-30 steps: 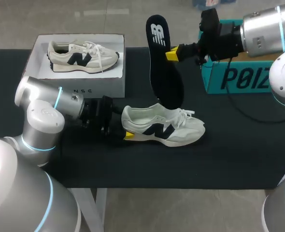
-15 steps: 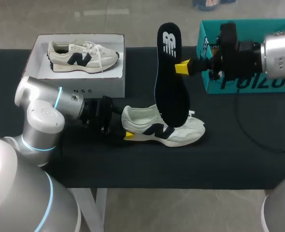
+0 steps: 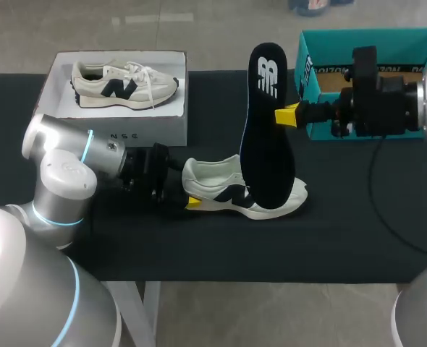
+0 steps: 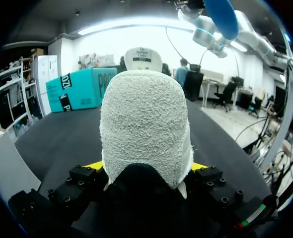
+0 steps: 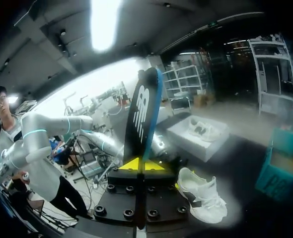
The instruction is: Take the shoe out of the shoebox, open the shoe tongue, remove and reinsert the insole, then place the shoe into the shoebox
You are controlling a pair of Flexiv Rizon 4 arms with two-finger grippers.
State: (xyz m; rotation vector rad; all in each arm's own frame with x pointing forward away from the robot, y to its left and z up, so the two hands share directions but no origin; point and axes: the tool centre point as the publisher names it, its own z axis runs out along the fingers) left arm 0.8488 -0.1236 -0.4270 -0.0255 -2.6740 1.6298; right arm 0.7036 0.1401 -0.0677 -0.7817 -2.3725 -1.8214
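A white shoe [image 3: 264, 194] with a dark side mark lies on its sole on the black table [image 3: 199, 246], toe to the right. My left gripper [image 3: 188, 191] is shut on its heel; in the left wrist view the grey heel [image 4: 144, 124] fills the space between the yellow fingertips [image 4: 95, 165]. My right gripper [image 3: 286, 116] is shut on the edge of a black insole [image 3: 266, 137], which hangs upright over the shoe with its lower end in front of the shoe's middle. In the right wrist view the insole [image 5: 142, 121] rises from that gripper [image 5: 142, 164], with the shoe [image 5: 203, 198] below.
A white shoebox [image 3: 166, 130] at the back left holds a second white shoe [image 3: 123, 85]. A teal box [image 3: 318, 69] stands at the back right, behind my right arm. A dark cable [image 3: 387, 210] trails over the table at the right.
My right gripper has carried the insole to the right and toward the table's front, and it now hangs slightly higher, over the shoe. The left arm and the shoe have stayed still.
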